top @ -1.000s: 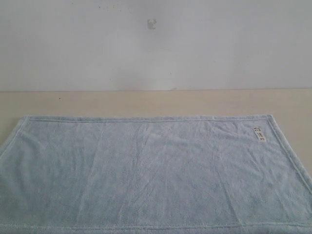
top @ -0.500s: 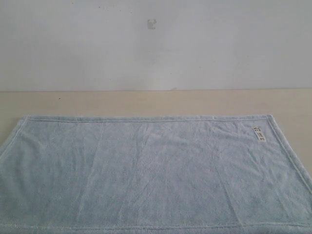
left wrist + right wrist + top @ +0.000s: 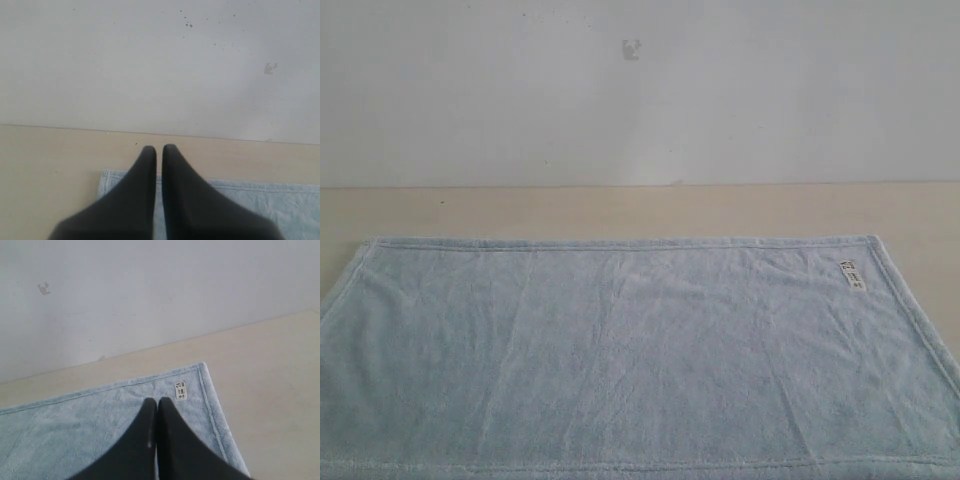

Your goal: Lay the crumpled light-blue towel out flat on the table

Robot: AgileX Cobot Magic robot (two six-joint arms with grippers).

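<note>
The pale-blue towel (image 3: 630, 350) lies flat across the beige table (image 3: 620, 210), hem straight along its far edge, white tag (image 3: 850, 273) near the far right corner. No arm shows in the exterior view. In the left wrist view my left gripper (image 3: 159, 149) hovers shut and empty over the towel's (image 3: 265, 205) far left corner. My right gripper (image 3: 157, 401) is shut with nothing in it, above the towel (image 3: 75, 430) close to the tag (image 3: 180, 390) and far right corner.
A grey-white wall (image 3: 640, 90) rises behind the table's far edge. Bare tabletop runs in a strip beyond the towel and to its right (image 3: 270, 390) and left (image 3: 45, 165).
</note>
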